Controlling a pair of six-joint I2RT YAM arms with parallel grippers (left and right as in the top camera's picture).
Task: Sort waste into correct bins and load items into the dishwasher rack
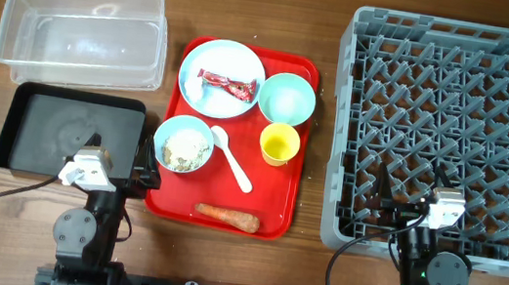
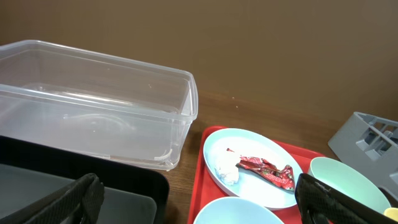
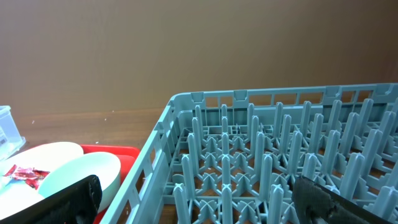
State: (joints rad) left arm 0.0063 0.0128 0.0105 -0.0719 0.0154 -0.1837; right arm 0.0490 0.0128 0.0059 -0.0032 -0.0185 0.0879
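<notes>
On the red tray, a pale blue plate (image 1: 231, 61) holds the red wrapper (image 1: 228, 85) and a white scrap (image 2: 227, 169). A light blue bowl (image 1: 183, 143) holds beige food scraps. The pale green bowl (image 1: 287, 98), yellow cup (image 1: 279, 144), white spoon (image 1: 231, 157) and carrot piece (image 1: 227, 217) lie beside them. The clear tub (image 1: 81, 36) and black tray (image 1: 50, 125) stand at the left, the grey rack (image 1: 341, 124) at the right. My left gripper (image 1: 133, 164) is open at the black tray's right edge. My right gripper (image 1: 413, 208) is open over the rack's front part.
The flat red tray (image 1: 228, 193) sits between the bins and the rack. Bare wooden table shows in front of the black tray and around both arm bases. Cables run from each arm along the table's front edge.
</notes>
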